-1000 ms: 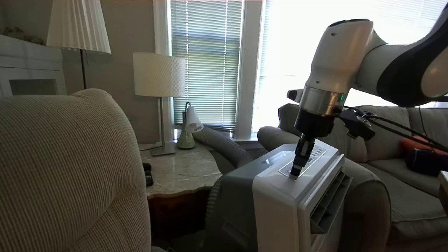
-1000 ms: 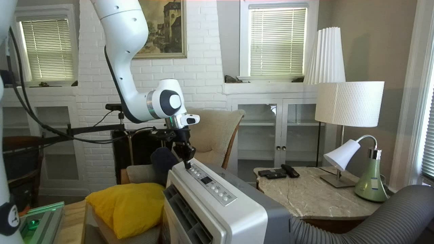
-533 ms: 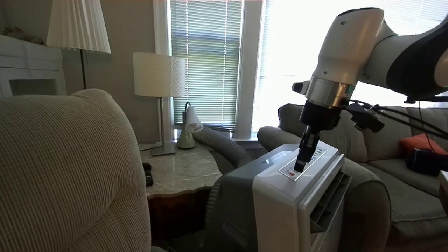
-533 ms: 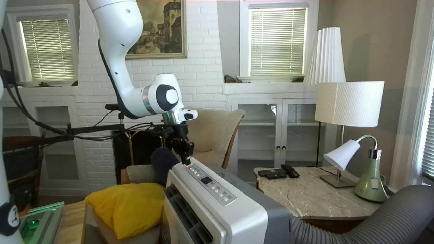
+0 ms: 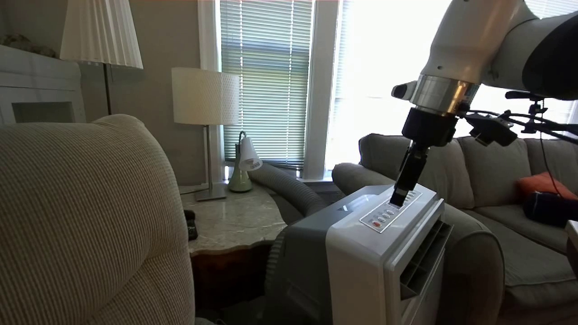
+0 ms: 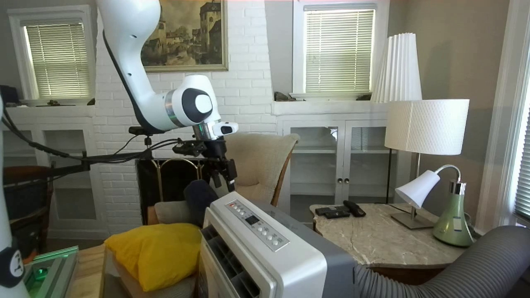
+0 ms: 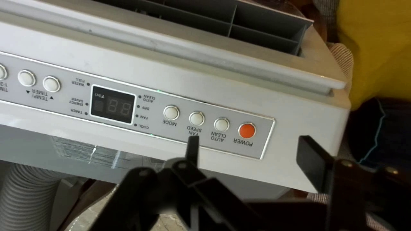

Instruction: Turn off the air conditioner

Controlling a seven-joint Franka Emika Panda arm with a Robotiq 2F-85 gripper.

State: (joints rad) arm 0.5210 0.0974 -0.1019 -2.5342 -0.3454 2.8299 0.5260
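The air conditioner (image 6: 285, 256) is a white box with a grey back, seen in both exterior views. On its sloped top lies the control panel (image 7: 218, 106), lettered upside down in the wrist view. The orange power button (image 7: 247, 131) sits at the panel's end, uncovered. The small display (image 7: 112, 104) looks dark, with only faint digits. My gripper (image 7: 249, 141) is open, its black fingers (image 7: 192, 149) wide apart and nothing held. In an exterior view the gripper (image 6: 223, 184) hangs above the panel's power-button end, apart from the surface.
A ribbed grey hose (image 6: 447, 269) runs from the unit past a marble-topped table (image 6: 364, 240) with remotes and lamps. Beside the unit lie a yellow pillow (image 6: 157, 252) and a dark cushion (image 7: 395, 128). A beige armchair (image 5: 90, 216) and a sofa (image 5: 533, 253) stand close by.
A second ago the fingers were together, down at the power-button end of the panel. My gripper has since risen off it and spread its fingers, and the orange button has come into sight.
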